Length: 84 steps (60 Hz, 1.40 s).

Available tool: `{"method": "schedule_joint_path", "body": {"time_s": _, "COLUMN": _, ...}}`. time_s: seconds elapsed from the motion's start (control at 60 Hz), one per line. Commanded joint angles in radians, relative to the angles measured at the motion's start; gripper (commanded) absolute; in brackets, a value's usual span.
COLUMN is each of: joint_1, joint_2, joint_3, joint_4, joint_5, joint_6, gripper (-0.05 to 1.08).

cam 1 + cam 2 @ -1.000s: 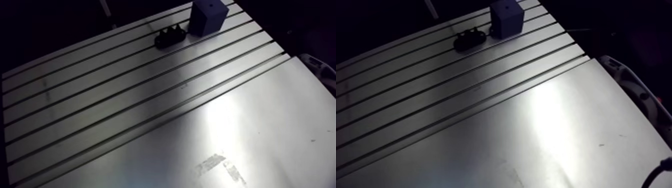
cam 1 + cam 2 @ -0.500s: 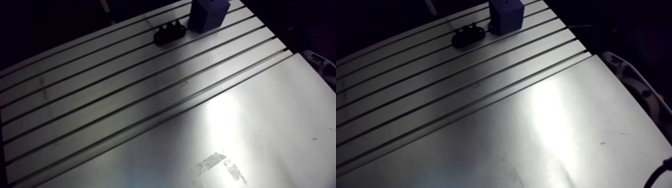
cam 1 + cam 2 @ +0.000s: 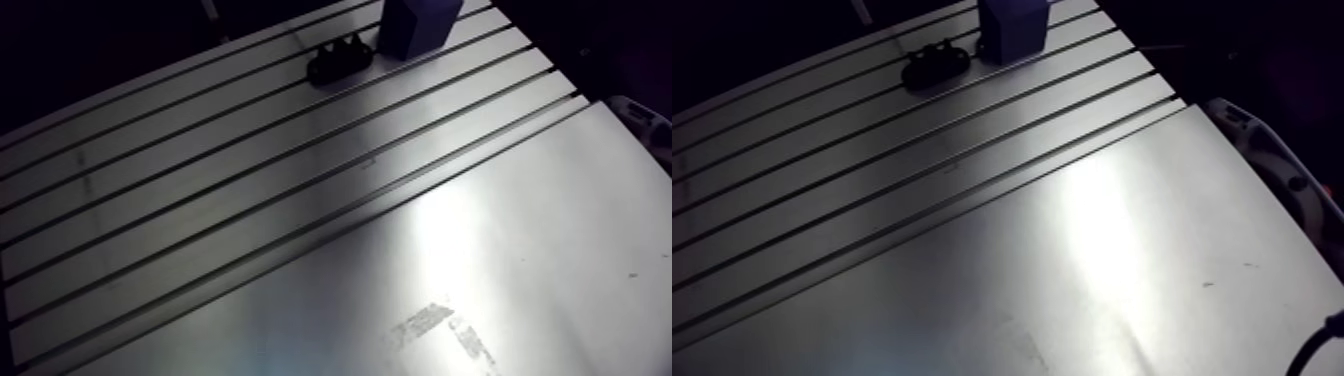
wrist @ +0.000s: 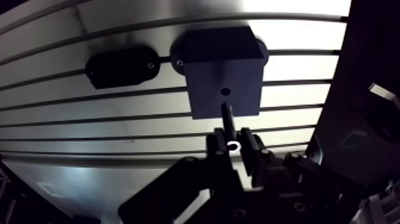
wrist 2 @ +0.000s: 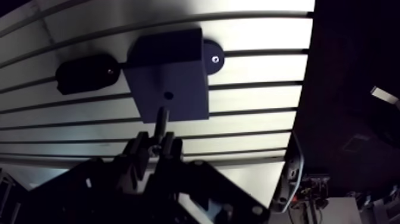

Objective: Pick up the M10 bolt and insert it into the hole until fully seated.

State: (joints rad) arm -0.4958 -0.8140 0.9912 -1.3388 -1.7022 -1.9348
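**Bolt held in the fingers, tip lined up with the block's hole**

In the wrist view the M10 bolt (image 4: 227, 117) sits between the two fingers (image 4: 215, 149). Its shank sticks straight out ahead of them towards the hole (image 4: 225, 92) in the face of the dark block (image 4: 223, 65). The tip shows just short of the hole and in line with it. From this angle it is hard to say whether the tip touches the block's face or hangs clear of it.

The bolt reads as a slim, dark, straight rod. Its head end is buried between the fingertips, where a small pale ring glints.

The gripper (image 4: 233, 143) has its fingers drawn in to a narrow gap, clamped on the bolt's head end from both sides. They touch nothing else.

The block stands on the slotted table (image 4: 89, 119) on a round foot (image 5: 214, 58) that peeks out at one side. A black holder (image 4: 122, 65) lies just beside the block, across one of the slots.

In the arm view the block (image 3: 420, 25) and the holder (image 3: 338, 60) sit close together at the far end of the table. The gripper does not show in that view.
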Motion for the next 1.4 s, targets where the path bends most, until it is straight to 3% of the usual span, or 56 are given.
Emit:
{"method": "schedule_joint_path", "body": {"time_s": 0.017, "joint_1": 0.0, "joint_2": 0.007, "joint_3": 0.005, "joint_4": -0.004, "joint_5": -0.001, "joint_6": 0.001, "gripper": 1.08}}
{"method": "schedule_joint_path", "body": {"time_s": 1.4, "joint_1": -0.007, "joint_2": 0.022, "joint_3": 0.003, "joint_4": -0.012, "joint_5": -0.001, "joint_6": 0.001, "gripper": 1.08}}
